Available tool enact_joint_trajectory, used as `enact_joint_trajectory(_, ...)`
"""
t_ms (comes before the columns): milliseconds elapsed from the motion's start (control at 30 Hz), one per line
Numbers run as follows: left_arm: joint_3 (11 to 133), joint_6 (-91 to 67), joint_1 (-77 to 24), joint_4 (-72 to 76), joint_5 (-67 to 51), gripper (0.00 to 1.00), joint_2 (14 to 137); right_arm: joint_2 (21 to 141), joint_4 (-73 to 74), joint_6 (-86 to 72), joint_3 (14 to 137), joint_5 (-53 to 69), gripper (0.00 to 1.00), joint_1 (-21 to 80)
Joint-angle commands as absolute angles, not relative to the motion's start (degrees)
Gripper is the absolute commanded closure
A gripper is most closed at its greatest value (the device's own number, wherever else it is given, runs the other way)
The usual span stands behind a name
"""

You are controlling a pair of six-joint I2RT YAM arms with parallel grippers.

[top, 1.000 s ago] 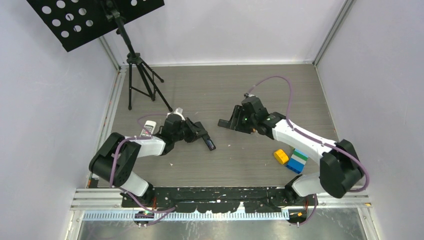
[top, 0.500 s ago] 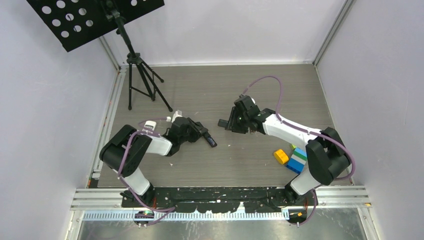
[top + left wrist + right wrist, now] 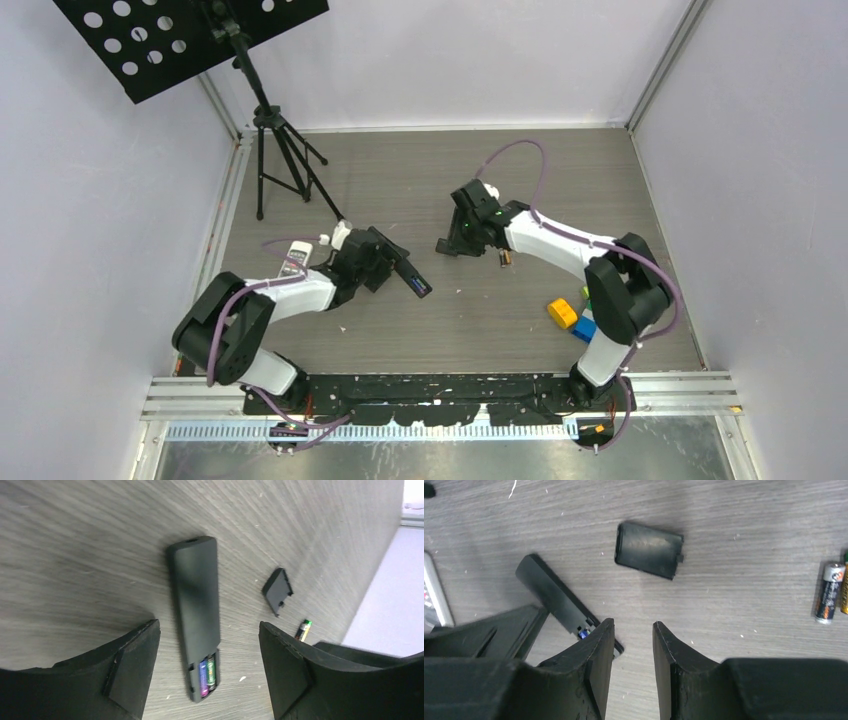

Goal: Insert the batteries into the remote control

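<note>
unlike overhead, left wrist view shows two batteries [image 3: 208, 674] inside remote [image 3: 195, 610]

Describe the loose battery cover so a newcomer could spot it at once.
On the grey wood table, find the long black remote at its middle. Beside it, apart, lies the cover: small, flat, black, with a side tab, much shorter than the remote, not round like the battery.

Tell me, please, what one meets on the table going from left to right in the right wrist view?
pale object at the edge → remote → cover → two loose batteries
</note>
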State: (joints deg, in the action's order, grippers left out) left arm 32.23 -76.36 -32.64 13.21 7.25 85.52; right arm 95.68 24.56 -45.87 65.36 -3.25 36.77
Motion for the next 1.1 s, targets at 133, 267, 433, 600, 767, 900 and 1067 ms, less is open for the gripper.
enact_joint_trajectory(133,31.8,-69.0,-33.0,-8.6,15.1,0.18,79.3,107.8,31.8,-49.2,81.2,-15.3,0.61,40.0)
enact_joint_trajectory(267,34.3,-62.0,-32.0,-12.8,16.0,0.13,76.5,114.1,36.0,-49.2,87.7,-19.3,0.6,41.5)
enact_joint_trajectory(433,38.2,-55.2,-28.4,-16.0,13.7,0.11,75.5,118.8,39.4,-49.0,92.6,-23.4,0.63,43.6)
enact_joint_trajectory(600,39.3,-51.1,-22.2,-13.8,6.0,0.11,77.2,121.9,41.0,-48.1,96.2,-28.0,0.64,45.7)
enact_joint_trajectory(767,42.0,-47.1,-18.8,-12.9,0.6,0.12,80.5,125.3,43.1,-48.1,98.6,-29.7,0.68,45.8)
enact_joint_trajectory(900,44.2,-45.2,-18.2,-12.3,-2.3,0.13,83.5,126.2,44.5,-48.1,99.3,-30.9,0.7,45.7)
enact_joint_trajectory(1067,45.9,-44.4,-17.4,-10.8,-4.3,0.13,86.8,125.8,45.6,-48.0,98.8,-31.9,0.69,45.7)
